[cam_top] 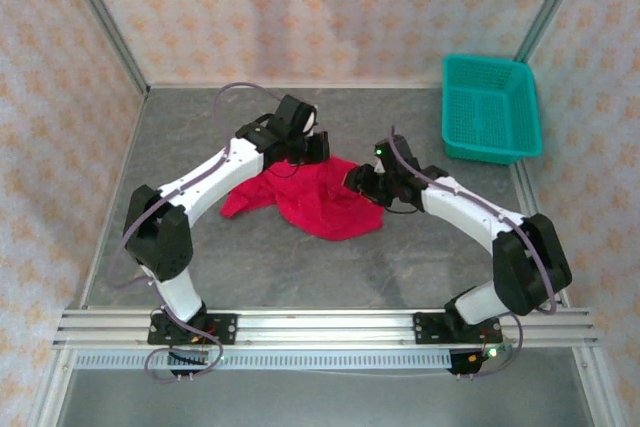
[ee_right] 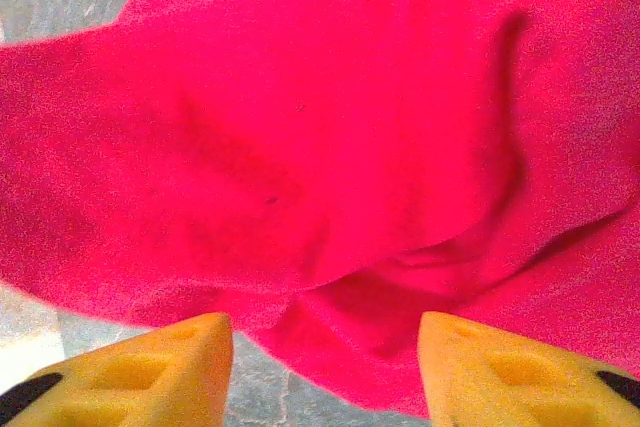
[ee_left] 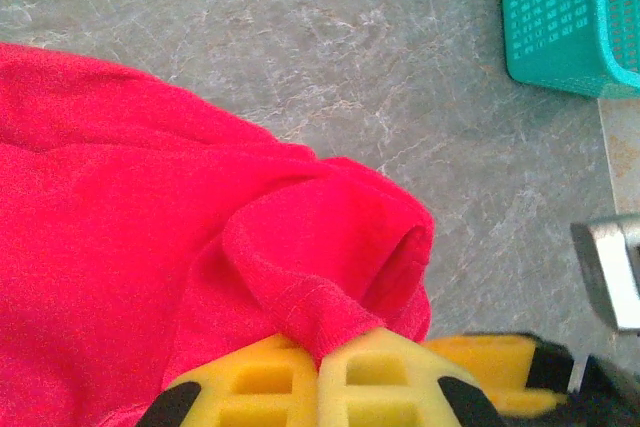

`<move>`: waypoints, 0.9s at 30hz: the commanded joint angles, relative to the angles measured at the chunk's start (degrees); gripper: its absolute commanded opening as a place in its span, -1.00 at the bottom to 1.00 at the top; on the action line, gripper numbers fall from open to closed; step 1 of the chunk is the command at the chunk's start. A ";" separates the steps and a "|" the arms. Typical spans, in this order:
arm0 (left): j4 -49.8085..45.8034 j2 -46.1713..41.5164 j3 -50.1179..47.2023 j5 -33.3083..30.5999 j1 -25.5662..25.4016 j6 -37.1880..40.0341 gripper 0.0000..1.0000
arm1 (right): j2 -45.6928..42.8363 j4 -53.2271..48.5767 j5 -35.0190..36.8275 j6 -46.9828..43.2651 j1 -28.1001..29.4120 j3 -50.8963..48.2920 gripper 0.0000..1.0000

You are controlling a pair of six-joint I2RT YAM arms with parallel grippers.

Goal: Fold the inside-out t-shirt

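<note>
The inside-out t-shirt (cam_top: 310, 199) is a bright red cloth lying bunched in the middle of the grey table. My left gripper (cam_top: 312, 147) is at its far edge, shut on a ribbed hem fold of the t-shirt (ee_left: 330, 322) that pokes out between the yellow fingers (ee_left: 395, 377). My right gripper (cam_top: 358, 181) sits at the shirt's right edge. Its yellow fingers (ee_right: 160, 362) stand apart, open, with the red cloth (ee_right: 330, 167) just ahead of the tips and nothing pinched between them.
A teal plastic mesh basket (cam_top: 490, 109) stands at the back right of the table, also in the left wrist view (ee_left: 565, 17). Patterned walls close in the back and sides. A metal rail (cam_top: 320, 327) runs along the near edge.
</note>
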 commanded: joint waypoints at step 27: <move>-0.57 -2.12 -2.11 0.08 5.78 -0.97 -0.96 | 5.19 -8.52 8.66 -4.61 5.80 11.57 -1.00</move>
